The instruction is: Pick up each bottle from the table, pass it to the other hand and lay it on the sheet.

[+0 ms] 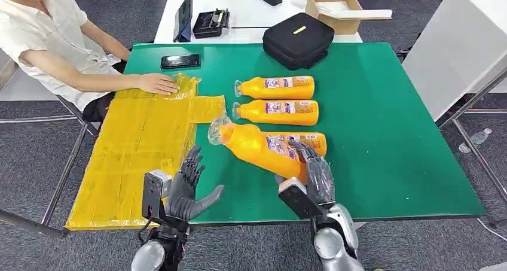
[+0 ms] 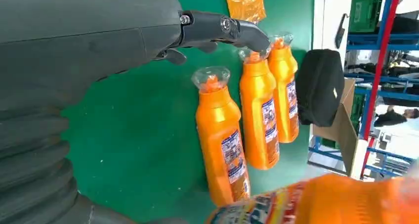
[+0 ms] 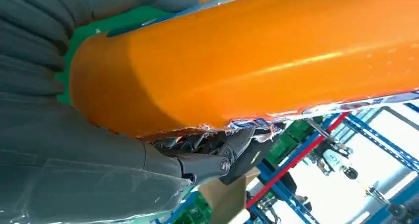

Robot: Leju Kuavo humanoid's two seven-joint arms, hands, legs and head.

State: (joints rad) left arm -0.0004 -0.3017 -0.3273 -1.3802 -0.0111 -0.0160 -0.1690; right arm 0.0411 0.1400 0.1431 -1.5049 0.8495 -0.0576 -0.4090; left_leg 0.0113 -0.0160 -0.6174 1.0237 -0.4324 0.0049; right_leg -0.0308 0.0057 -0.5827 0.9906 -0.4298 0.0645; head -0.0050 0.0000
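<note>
No orange plastic bottle lies yet on the yellow crinkled sheet (image 1: pixel 131 145): the right hand (image 1: pixel 311 172) grasps one (image 1: pixel 257 148) lifted beside it, the left hand (image 1: pixel 188 190) waits spread, and three others (image 1: pixel 278 87) remain nearby.

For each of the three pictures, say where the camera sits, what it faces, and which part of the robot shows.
Head view: high on the body, looking down at the green table; left hand open, right hand gripping the held bottle.
Left wrist view: behind the left hand, facing three lying bottles.
Right wrist view: behind the right hand, against the held bottle.
All three share that bottle.
</note>
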